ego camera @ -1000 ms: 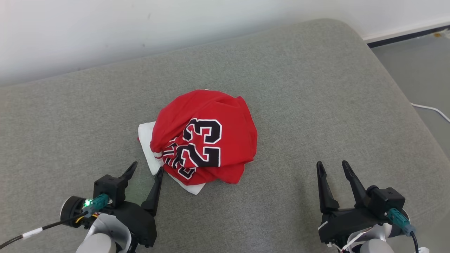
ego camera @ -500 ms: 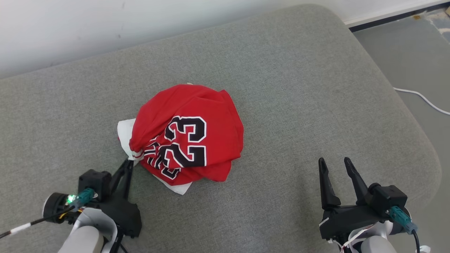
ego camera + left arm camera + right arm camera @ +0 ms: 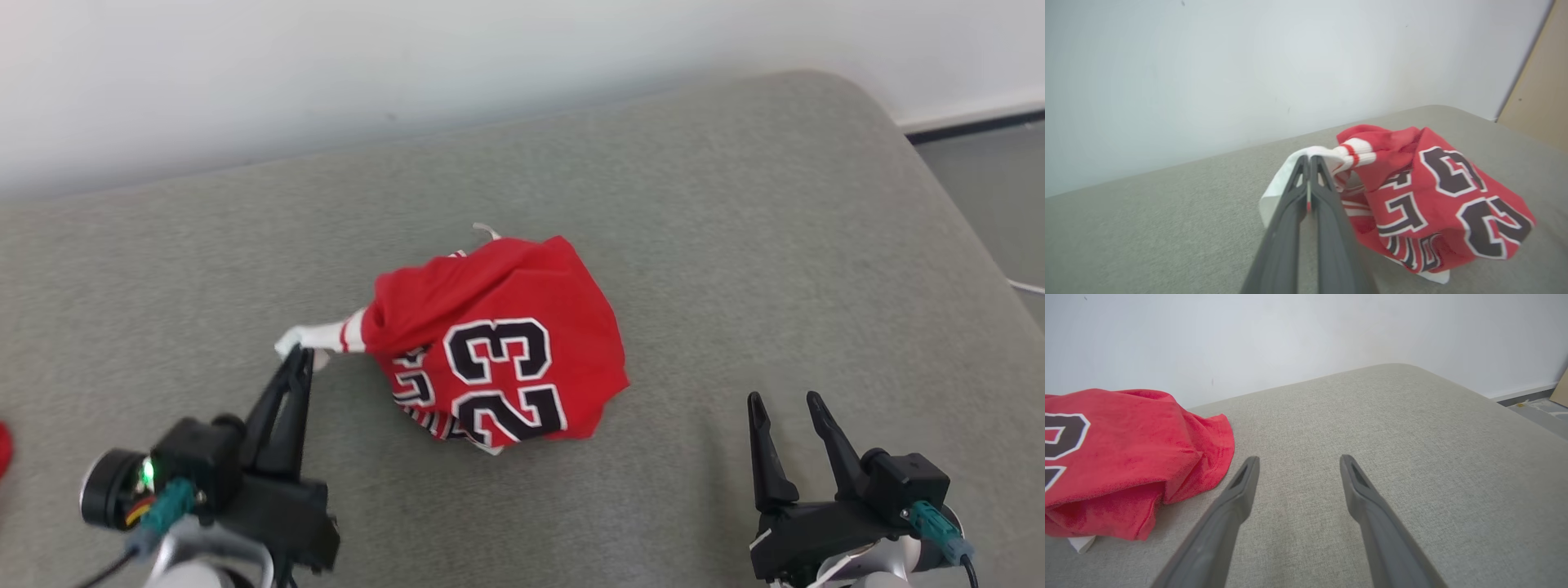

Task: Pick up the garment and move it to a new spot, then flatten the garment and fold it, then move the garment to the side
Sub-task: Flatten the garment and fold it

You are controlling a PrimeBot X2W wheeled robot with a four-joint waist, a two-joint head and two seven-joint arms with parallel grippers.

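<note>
And there it was: the left gripper [image 3: 301, 354], fingers pressed together, was pinching the white trim [image 3: 314, 336] at the nine o'clock side of the garment [image 3: 506, 359]. That garment, a red jersey with a black 23, lay bunched in the middle of the grey cushion [image 3: 735, 245], its pinched end drawn out to a point toward the gripper. My read: this was an edge grip, taken at the fringe so the bundle could be tugged outward and spread. The right gripper [image 3: 784, 400] sat at the jersey's four o'clock, well apart from it. Its fingers were spread and held nothing, likely kept ready for the flattening.

The left wrist view gave what the head view could not. It showed the left gripper [image 3: 1308, 160] with white cloth wrapped about its tips, a red-striped cuff just beyond at one o'clock, and the garment [image 3: 1433, 196] bundled in folds beside the pinch. The right wrist view showed the right gripper [image 3: 1299, 459] gaping over bare cushion. There the garment [image 3: 1126, 449] sat off at nine o'clock, its hem touching the cushion.
</note>
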